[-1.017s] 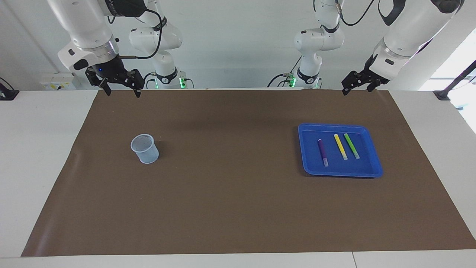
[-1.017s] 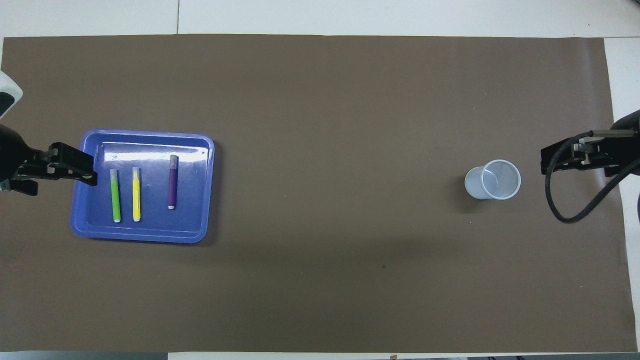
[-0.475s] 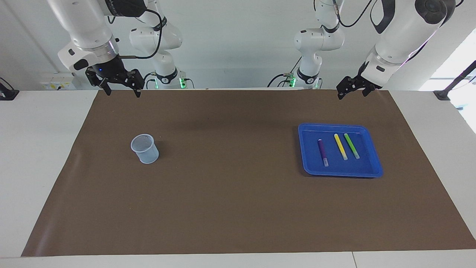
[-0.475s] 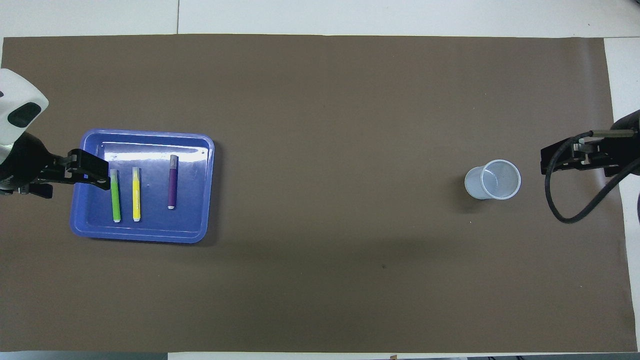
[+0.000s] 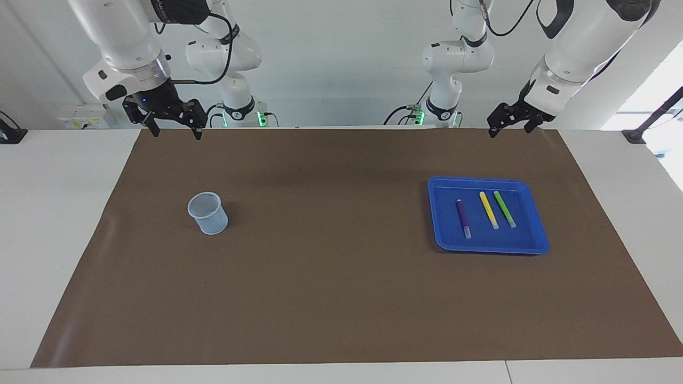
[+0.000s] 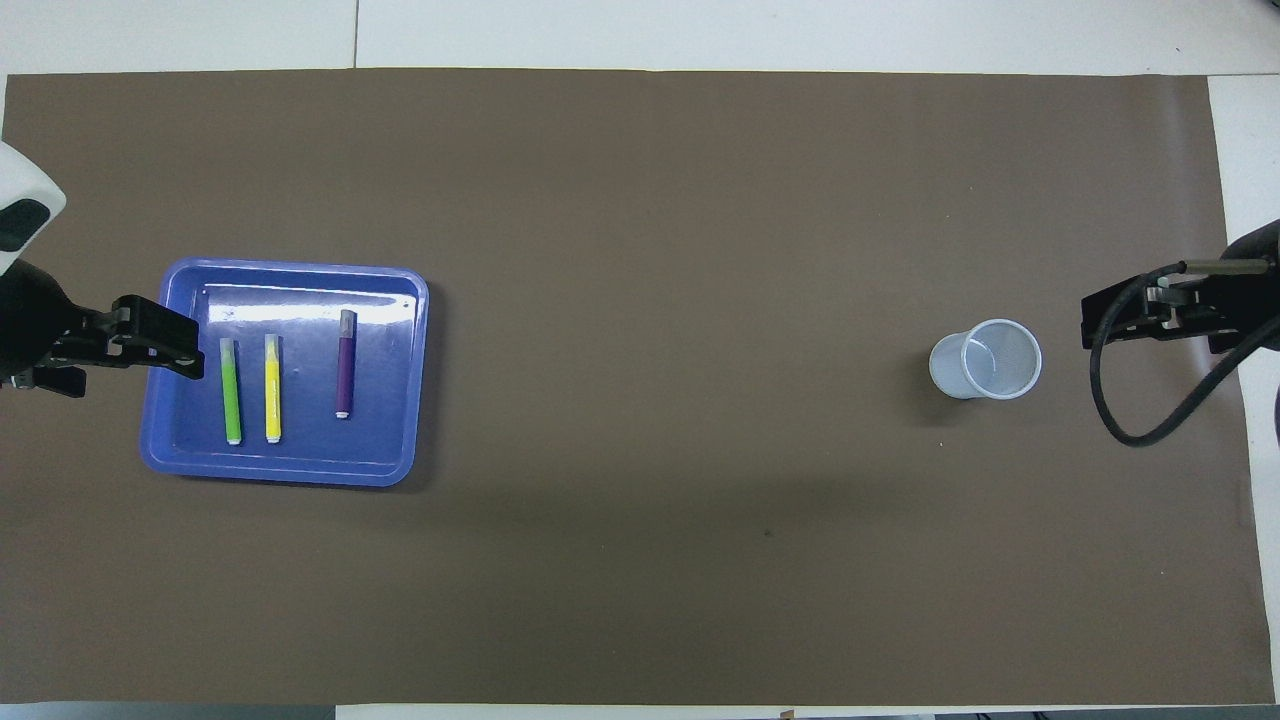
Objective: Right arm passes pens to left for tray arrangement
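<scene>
The blue tray (image 5: 483,182) (image 6: 300,268) lies on the brown mat toward the left arm's end. Three pens rest side by side in it: purple (image 5: 463,218) (image 6: 345,365), yellow (image 5: 489,210) (image 6: 272,388) and green (image 5: 505,209) (image 6: 231,390). My left gripper (image 5: 509,130) (image 6: 130,365) hangs open and empty high in the air. From above, one of its fingers overlaps the tray's rim at the left arm's end without touching it. My right gripper (image 5: 177,133) (image 6: 1160,320) waits raised, open and empty, over the mat at the right arm's end.
A small translucent bluish cup (image 5: 208,213) (image 6: 985,360) stands upright on the mat (image 5: 331,277) toward the right arm's end. A loose black cable (image 6: 1130,420) hangs from the right wrist beside the cup.
The left gripper swung in over the tray's edge half a second ago and has drawn back toward the left arm's end. The right arm, pens, tray and cup have not moved.
</scene>
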{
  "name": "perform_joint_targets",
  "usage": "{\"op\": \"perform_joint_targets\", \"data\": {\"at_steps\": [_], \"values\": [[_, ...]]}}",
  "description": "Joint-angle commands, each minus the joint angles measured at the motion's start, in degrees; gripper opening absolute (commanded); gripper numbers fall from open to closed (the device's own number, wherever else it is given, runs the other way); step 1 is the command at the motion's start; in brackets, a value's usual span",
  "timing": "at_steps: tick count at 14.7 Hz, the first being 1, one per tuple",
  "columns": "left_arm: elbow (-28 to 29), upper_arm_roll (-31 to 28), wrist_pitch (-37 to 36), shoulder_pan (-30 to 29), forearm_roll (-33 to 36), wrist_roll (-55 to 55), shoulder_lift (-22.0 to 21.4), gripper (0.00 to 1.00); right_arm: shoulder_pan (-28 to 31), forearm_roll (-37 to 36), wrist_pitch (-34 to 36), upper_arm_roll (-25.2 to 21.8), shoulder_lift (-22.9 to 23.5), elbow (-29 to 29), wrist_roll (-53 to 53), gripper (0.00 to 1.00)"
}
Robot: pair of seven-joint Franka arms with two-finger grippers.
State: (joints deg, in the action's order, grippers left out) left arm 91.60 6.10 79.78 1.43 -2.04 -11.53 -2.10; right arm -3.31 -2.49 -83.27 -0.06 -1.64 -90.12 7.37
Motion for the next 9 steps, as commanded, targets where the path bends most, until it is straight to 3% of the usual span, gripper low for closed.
{"op": "perform_joint_targets", "data": {"at_steps": [1,9], "values": [[-0.89,-0.74,-1.03,1.38,0.54,-0.33,0.34,1.00,0.76,1.17,0.57,0.33,-0.21,-0.23,0.27,1.00],[-0.63,-0.74,0.55,1.30,0.19,0.19,0.43,1.00,0.76,1.17,0.57,0.24,-0.21,-0.23,0.27,1.00]]}}
